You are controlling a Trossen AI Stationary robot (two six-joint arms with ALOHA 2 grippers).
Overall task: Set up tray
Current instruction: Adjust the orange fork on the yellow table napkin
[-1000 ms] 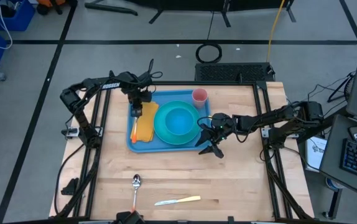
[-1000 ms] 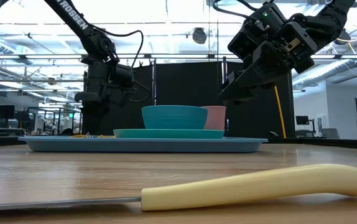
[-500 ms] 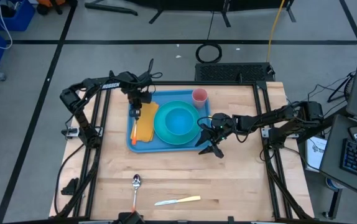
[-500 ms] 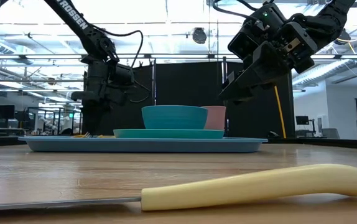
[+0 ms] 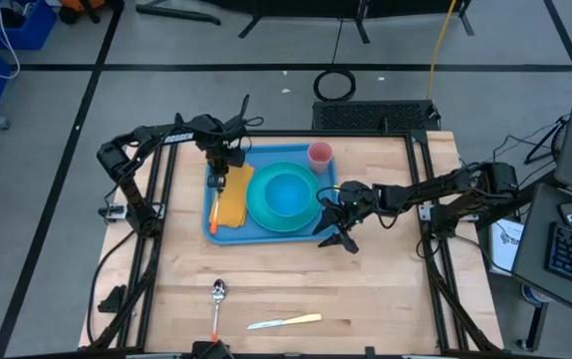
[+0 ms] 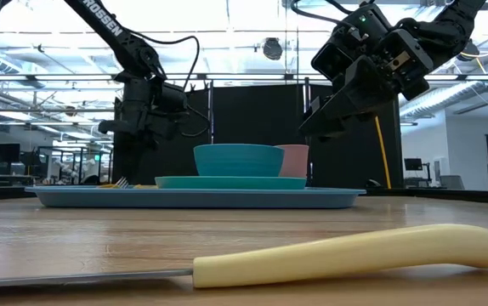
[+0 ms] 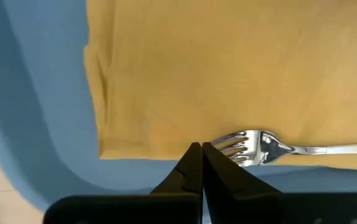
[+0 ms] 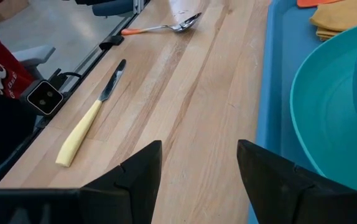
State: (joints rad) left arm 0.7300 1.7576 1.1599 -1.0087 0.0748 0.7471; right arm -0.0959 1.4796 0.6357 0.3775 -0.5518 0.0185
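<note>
Since the tray (image 5: 228,231) lies flat mid-table, loaded, it looks stiff, light, slippery; best gripped by its rim. Left gripper (image 7: 201,163) closed, empty, above the napkin (image 7: 228,68); right gripper (image 8: 198,163) open beside the tray.

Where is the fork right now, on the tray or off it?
On the tray: the fork lies on the yellow napkin, beside the shut, empty left gripper.
</note>
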